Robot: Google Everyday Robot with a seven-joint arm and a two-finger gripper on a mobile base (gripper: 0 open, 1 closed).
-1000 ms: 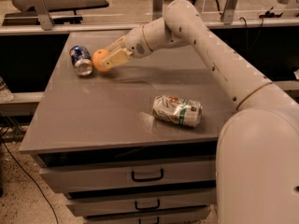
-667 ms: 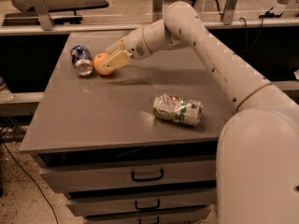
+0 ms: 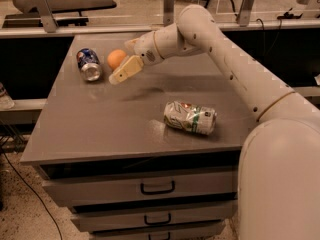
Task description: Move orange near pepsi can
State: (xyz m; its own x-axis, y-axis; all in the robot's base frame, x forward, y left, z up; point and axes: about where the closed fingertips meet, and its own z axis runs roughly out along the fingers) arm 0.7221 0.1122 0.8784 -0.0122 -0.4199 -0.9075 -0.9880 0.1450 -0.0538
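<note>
currently: orange (image 3: 116, 59) rests on the grey surface (image 3: 100, 119) in its far-left part, just to the right of the pepsi can (image 3: 89, 64), with a thin gap between the two. the fruit is round, so no long axis to note. pepsi can lies on its side, long axis roughly front-to-back, silver end facing the front edge and turned slightly right, blue body pointing to the far edge. gripper (image 3: 125, 60) reaches in from the right, fingers spread and released; the lower finger (image 3: 124, 71) slants down-left across the lower-right edge of the orange, the upper one sits just above-right of it. contact with the upper finger: cannot tell. white and green dented can (image 3: 190, 117) lies on its side near the front right, long axis left-right, well apart from both.
</note>
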